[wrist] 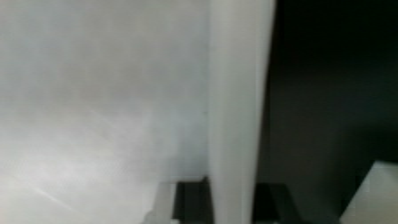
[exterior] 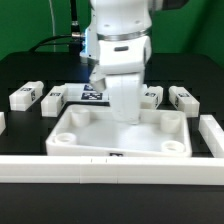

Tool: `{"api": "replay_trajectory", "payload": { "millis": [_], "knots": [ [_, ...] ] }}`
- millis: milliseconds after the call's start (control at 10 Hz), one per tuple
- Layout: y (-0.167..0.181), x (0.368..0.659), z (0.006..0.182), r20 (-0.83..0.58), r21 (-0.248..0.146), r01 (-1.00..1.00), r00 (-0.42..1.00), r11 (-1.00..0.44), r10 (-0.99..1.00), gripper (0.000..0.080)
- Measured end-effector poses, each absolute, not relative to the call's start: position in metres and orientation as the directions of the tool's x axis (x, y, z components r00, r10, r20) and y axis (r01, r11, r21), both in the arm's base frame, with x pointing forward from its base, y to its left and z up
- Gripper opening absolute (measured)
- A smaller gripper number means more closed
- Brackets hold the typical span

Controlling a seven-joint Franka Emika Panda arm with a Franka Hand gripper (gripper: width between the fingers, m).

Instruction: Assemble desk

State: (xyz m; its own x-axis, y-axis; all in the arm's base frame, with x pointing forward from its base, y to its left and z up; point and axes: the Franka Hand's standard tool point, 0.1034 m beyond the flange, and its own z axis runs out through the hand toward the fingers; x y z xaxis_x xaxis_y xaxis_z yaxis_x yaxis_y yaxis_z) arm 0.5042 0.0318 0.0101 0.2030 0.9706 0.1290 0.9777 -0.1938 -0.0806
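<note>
The desk top (exterior: 75, 122), a white tray with a raised rim and round corner sockets, lies in the middle of the black table. My gripper (exterior: 121, 115) reaches down onto its far rim, and the white hand hides the fingertips there. In the wrist view a thin white wall, the rim (wrist: 238, 90), runs between my two dark fingers (wrist: 192, 200), so the gripper (wrist: 237, 200) is shut on it. Two white tagged legs (exterior: 22, 97) (exterior: 55, 95) lie behind the tray on the exterior view's left. Two more legs (exterior: 150, 95) (exterior: 181, 98) lie on its right.
A long low white rail (exterior: 110, 166) runs along the tray's near side, with short white side pieces (exterior: 211, 132) at the edges. The marker board (exterior: 88, 92) lies behind the arm. Black cables hang at the back.
</note>
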Motion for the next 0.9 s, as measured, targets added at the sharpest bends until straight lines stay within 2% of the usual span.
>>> {"api": "replay_trajectory", "payload": {
  "millis": [200, 600, 800, 900],
  "knots": [
    [0.0489, 0.5047, 0.0073, 0.120, -0.093, 0.974, 0.216, -0.205, 0.969, 0.0061],
    [0.0452, 0.5111, 0.0063, 0.112, -0.071, 0.992, 0.113, -0.105, 0.987, 0.0061],
    [0.0454, 0.5108, 0.0060, 0.112, -0.070, 0.992, 0.112, -0.105, 0.987, 0.0061],
    [0.0452, 0.5107, 0.0059, 0.112, -0.071, 0.992, 0.113, -0.105, 0.987, 0.0188]
  ]
}}
